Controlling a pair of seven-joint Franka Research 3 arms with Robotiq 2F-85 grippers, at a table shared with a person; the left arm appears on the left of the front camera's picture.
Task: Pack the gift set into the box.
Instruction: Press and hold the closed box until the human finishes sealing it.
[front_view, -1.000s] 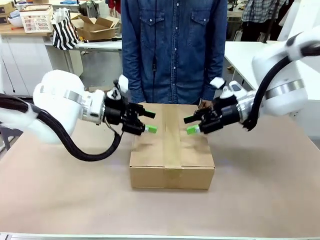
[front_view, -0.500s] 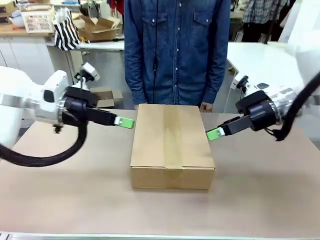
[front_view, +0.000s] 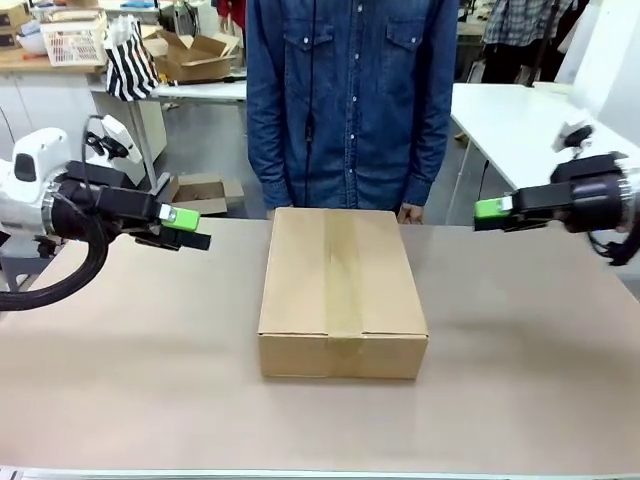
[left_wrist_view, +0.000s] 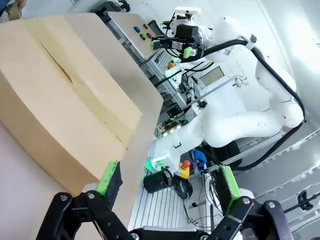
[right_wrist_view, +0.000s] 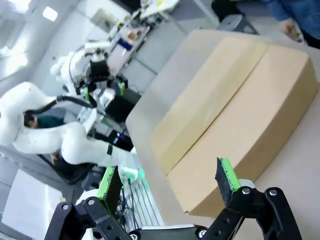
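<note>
Tan-covered table (front_view: 120, 380) fills the near ground; white worktables and shelving behind, a person in a denim shirt (front_view: 350, 100) standing at the far edge. Box (front_view: 342, 290) at table centre, flaps shut and taped along the middle. Left gripper (front_view: 185, 228) hangs well left of it, right gripper (front_view: 492, 215) well right; both spread wide, empty. Striped bag (front_view: 130, 62) far left.

Even bright overhead light, soft shadow under box (front_view: 343, 290); front sharp, wrist views fisheye-warped, background glare.
</note>
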